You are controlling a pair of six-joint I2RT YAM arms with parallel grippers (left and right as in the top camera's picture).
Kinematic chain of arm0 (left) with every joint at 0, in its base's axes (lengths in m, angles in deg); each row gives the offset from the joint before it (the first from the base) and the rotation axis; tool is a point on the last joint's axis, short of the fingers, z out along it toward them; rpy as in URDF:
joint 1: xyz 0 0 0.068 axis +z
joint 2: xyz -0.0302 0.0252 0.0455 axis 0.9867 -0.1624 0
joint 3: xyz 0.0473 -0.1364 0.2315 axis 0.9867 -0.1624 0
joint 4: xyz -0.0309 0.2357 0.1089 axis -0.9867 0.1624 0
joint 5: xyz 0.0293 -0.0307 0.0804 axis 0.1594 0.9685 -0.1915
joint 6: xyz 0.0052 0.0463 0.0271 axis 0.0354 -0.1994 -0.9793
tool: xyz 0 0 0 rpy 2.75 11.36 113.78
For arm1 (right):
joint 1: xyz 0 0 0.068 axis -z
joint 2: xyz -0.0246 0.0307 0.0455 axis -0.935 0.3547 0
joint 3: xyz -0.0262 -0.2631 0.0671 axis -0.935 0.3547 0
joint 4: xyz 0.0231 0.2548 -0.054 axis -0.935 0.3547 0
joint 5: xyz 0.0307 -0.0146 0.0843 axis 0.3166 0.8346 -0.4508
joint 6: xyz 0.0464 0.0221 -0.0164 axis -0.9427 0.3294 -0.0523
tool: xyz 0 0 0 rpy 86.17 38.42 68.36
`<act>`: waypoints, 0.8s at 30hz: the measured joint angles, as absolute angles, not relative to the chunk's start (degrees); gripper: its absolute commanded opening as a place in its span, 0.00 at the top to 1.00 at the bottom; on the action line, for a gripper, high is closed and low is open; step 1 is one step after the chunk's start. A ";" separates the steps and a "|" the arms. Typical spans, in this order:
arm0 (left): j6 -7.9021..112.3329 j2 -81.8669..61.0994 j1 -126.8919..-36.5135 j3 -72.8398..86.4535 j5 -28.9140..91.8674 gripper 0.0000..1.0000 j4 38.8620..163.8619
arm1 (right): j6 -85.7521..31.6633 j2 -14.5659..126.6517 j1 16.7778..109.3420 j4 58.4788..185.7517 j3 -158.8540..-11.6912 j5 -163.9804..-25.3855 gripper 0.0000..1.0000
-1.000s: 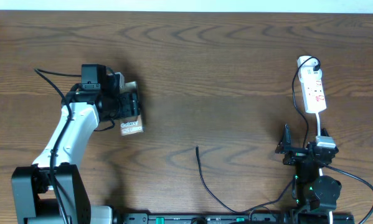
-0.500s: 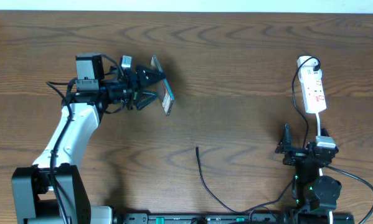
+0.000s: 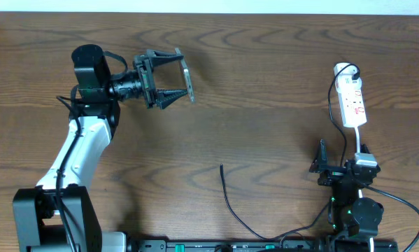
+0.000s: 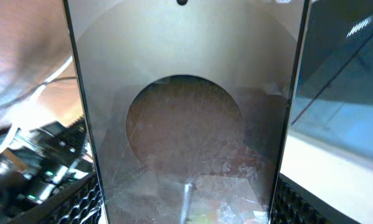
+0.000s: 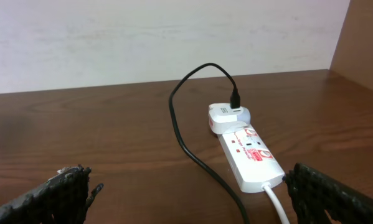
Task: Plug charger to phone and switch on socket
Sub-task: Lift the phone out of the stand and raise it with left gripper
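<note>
My left gripper (image 3: pixel 171 78) is shut on the phone (image 3: pixel 187 77) and holds it above the table left of centre, tilted so it shows edge-on from overhead. In the left wrist view the phone's glossy face with a round mark (image 4: pixel 185 124) fills the space between my fingers (image 4: pixel 186 208). The charger's black cable lies on the table with its free tip (image 3: pixel 221 167) at centre front. The white socket (image 3: pixel 352 102) lies far right, and also shows in the right wrist view (image 5: pixel 251 155). My right gripper (image 3: pixel 342 161) is open and empty, just short of the socket (image 5: pixel 186 186).
A white plug adapter (image 5: pixel 226 117) sits at the socket's far end with the black cable (image 5: pixel 180 134) plugged into it. A white cord (image 5: pixel 276 205) leaves the socket's near end. The cable loops along the table's front edge (image 3: pixel 251 227).
My left gripper has lifted the phone off the table, turned it up on edge and carried it right and toward the far side. The right arm has not moved.
</note>
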State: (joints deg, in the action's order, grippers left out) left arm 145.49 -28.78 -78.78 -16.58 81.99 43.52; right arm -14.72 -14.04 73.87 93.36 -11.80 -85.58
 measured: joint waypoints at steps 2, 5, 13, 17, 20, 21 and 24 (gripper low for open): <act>148.16 -28.78 -78.28 -16.58 81.94 0.93 43.54 | -14.72 -14.04 73.87 93.36 -11.80 -85.58 0.01; 148.42 -28.78 -77.17 -16.58 81.97 0.93 43.50 | -14.72 -14.04 73.87 93.36 -11.80 -85.58 0.01; 148.42 -28.78 -76.53 -16.58 81.99 0.92 43.45 | -14.72 -14.04 73.87 93.36 -11.80 -85.58 0.01; 148.42 -28.78 -76.53 -16.58 81.99 0.93 43.43 | -14.72 -14.04 73.87 93.36 -11.80 -85.58 0.01; 148.42 -28.78 -76.53 -16.58 81.99 0.93 43.43 | -14.72 -14.04 73.87 93.36 -11.80 -85.58 0.01; 148.42 -28.78 -76.53 -16.58 81.99 0.93 43.43 | -14.72 -14.04 73.87 93.36 -11.80 -85.58 0.01; 148.42 -28.78 -76.53 -16.58 81.99 0.93 43.43 | -14.72 -14.04 73.87 93.38 -11.80 -85.56 0.01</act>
State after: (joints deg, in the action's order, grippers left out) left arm 148.42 -28.78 -76.53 -16.58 81.99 43.43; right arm -14.72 -14.04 73.87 93.38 -11.80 -85.56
